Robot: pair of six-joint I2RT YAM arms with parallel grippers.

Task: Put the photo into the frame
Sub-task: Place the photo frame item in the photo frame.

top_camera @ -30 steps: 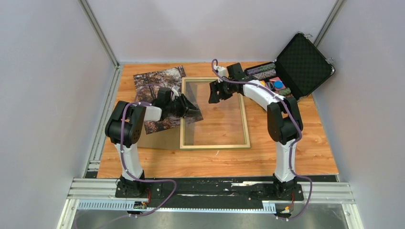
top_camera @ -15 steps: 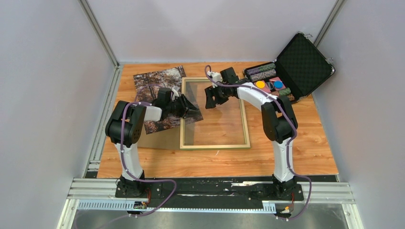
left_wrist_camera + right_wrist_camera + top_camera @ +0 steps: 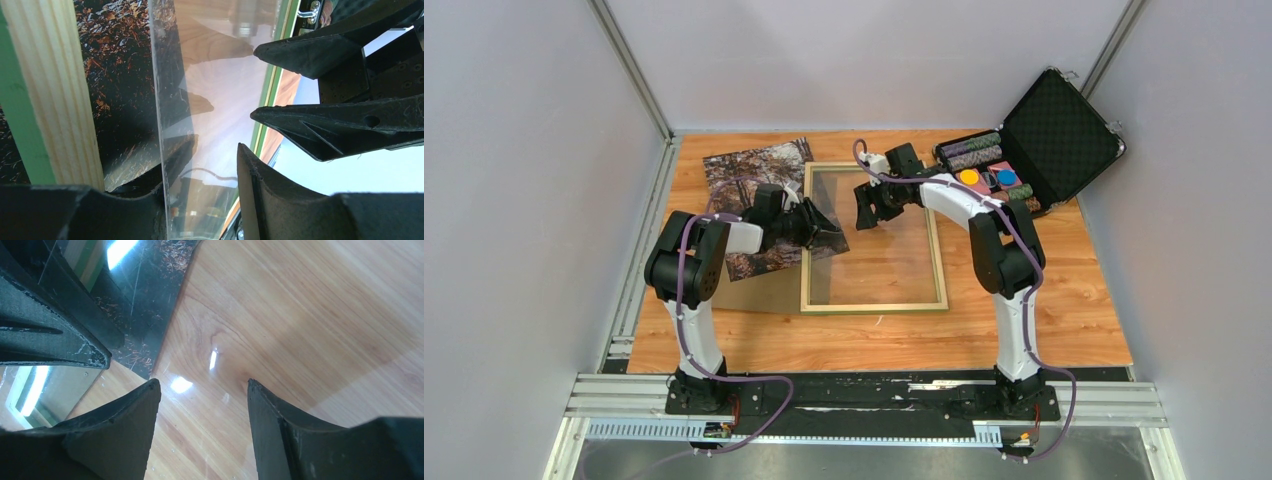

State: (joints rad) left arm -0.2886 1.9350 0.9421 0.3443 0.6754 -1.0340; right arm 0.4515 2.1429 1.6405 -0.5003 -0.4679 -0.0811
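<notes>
My left pincer (image 3: 821, 227) points to three o'clock, my right pincer (image 3: 865, 211) to eight o'clock, both with jaws parted.

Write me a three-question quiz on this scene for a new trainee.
1. True or false: the misty autumn-forest photo print lies wholly inside the green-and-pale-wood rectangular picture frame.
2. Where on the wooden table is the open black foam-lined case? A: near left. B: far right. C: centre.
3. What is between the fingers of the right pincer?

Key
1. False: it lies mostly left of the frame, with one corner crossing the left rail.
2. B.
3. Nothing: it is open above the frame's clear pane.
</notes>
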